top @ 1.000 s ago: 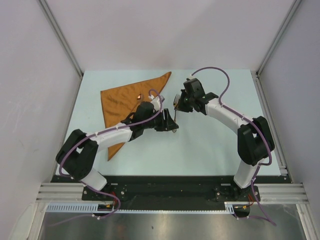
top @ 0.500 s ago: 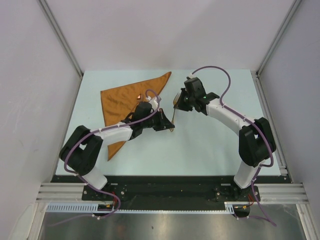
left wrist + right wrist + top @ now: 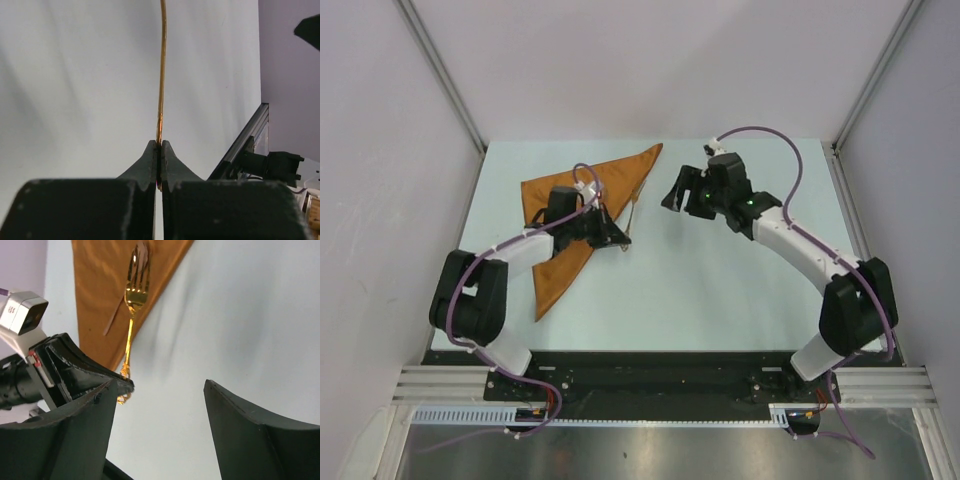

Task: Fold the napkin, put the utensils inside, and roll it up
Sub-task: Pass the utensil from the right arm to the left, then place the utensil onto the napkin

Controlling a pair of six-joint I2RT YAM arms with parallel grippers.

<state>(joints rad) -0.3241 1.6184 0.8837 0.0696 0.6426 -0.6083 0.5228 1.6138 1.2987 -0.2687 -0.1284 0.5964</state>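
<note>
Found the rust-orange, slightly shiny square cloth napkin (image 3: pixel 620 172) already folded into a triangle, flat at ten o'clock on the pale green tabletop (image 3: pixel 740 290), with its long point toward seven o'clock. Pinched the very end of a slim gold-coloured metal fork (image 3: pixel 129 340) between the fingers of the left gripper (image 3: pixel 159 147), pressed tight together on the handle at the napkin's right-hand edge, near the middle of the table. Aimed the tines away from that gripper, roughly toward one o'clock in the overhead view, so that the head sat over the cloth while the handle crossed bare table. Seemed to be carried just above the fabric rather than resting on it, though could not tell for certain. Gripped so close to the tip, presumably, to keep the whole length free for laying down flat inside the fold. Noticed a thin copper-toned piece (image 3: pixel 116 315) flat on the napkin beneath the tines, probably the spoon, though could not rule out a shadow. Saw the right gripper (image 3: pixel 160 390) empty, fingers spread wide apart, hanging at two o'clock from the left one and off the cloth, apparently parked clear of the placement with its camera trained on the fork. Judged the folding done, the fork not yet set down, the rolling not begun.
</note>
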